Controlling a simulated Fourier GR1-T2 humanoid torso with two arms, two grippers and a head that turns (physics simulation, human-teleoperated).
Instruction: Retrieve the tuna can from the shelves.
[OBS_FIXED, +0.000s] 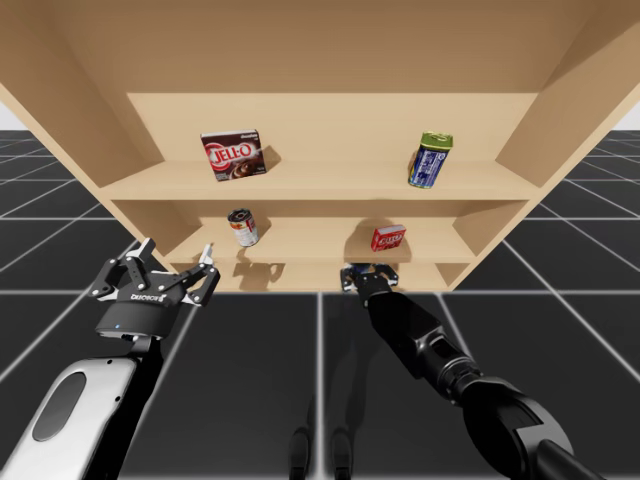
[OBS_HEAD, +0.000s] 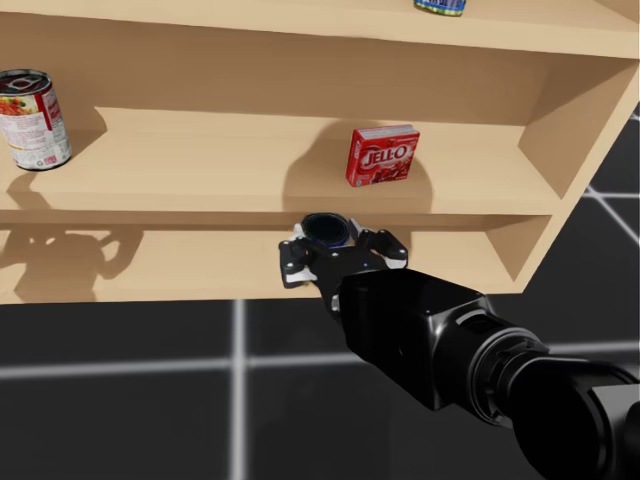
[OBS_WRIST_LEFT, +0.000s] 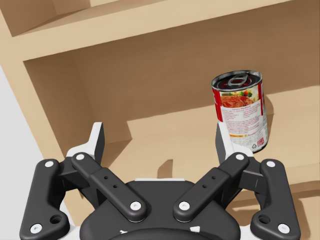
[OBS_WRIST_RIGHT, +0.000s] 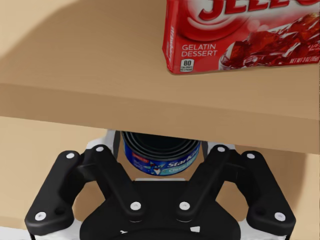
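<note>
Lower centre in the high view, my right tool (OBS_FIXED: 367, 272) is clamped on the blue tuna can (OBS_WRIST_RIGHT: 161, 152) beneath the red box (OBS_FIXED: 388, 238); my left tool (OBS_FIXED: 177, 252), lower left, has its fingers apart.

Bright, even light strikes the pale shelves (OBS_FIXED: 320, 182) from the front. The red box (OBS_HEAD: 382, 155) throws a soft shadow on the back wall behind it; the lowest shelf is about as bright as the one above, with some shadows on it.

A dark brown box (OBS_FIXED: 233, 155) and a green-lidded blue can (OBS_FIXED: 430, 162) stand well apart on one level, with a red-labelled can (OBS_FIXED: 243, 227) and a red box (OBS_FIXED: 388, 237) below them.
</note>
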